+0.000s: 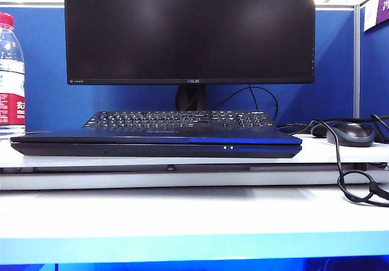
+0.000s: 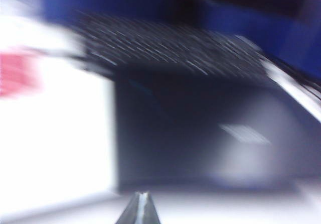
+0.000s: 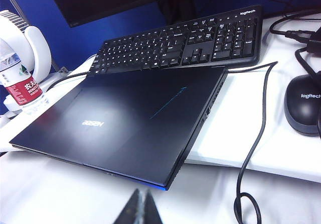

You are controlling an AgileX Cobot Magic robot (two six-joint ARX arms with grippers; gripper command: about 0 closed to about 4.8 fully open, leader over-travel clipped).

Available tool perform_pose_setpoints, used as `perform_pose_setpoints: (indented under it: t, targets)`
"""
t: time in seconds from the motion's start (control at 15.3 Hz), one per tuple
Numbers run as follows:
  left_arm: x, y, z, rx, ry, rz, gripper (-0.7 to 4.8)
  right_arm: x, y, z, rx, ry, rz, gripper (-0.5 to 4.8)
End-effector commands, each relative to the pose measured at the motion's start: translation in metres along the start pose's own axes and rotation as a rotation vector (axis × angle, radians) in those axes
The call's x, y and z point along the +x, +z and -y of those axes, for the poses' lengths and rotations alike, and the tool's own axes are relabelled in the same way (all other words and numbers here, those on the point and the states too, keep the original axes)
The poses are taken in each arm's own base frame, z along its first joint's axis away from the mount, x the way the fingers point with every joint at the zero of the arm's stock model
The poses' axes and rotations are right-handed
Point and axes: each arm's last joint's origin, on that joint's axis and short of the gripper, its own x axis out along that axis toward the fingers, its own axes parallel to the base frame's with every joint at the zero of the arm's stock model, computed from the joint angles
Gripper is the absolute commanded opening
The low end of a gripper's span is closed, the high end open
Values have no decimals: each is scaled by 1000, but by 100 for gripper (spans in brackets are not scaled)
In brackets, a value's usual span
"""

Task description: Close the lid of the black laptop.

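Left wrist view is smeared with blur: the laptop (image 2: 200, 133) is only a dark slab, the keyboard (image 2: 170, 48) behind it a streaked grey patch, and a red-and-white smudge at the edge cannot be identified. The left gripper (image 2: 141, 209) shows only as fingertips pressed together, holding nothing, just in front of the laptop's near edge.

Right wrist view is sharp. The right gripper (image 3: 140, 209) is cut off by the frame, its tips also pressed together and empty, just off the laptop's front corner.

The lid (image 3: 135, 113) lies flat on the base, glossy black, with a white logo and a thin blue diagonal line. In the exterior view the laptop (image 1: 155, 143) sits shut on the white desk (image 1: 182, 216), two green lights on its front edge, between the desk's front and the keyboard (image 1: 179, 120). Neither gripper appears there. A monitor (image 1: 188, 28), mouse (image 1: 349, 134) and bottle (image 1: 9, 70) stand around it.
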Motion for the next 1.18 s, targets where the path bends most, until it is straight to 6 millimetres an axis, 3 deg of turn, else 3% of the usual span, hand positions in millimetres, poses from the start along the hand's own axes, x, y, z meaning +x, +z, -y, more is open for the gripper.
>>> perform_pose_setpoints:
  t: [0.07,0.33,1.18]
  targets:
    - [1,-1,-16,16,155,97,-3,-1,3,-1,1,5,18,-1]
    - [3,-7,-34,47,325,140,-3,-1,3,-1,1,5,18,-1]
    - [5,-12,-37,92,313,157,-3,-1,3,-1,1,5,18,-1]
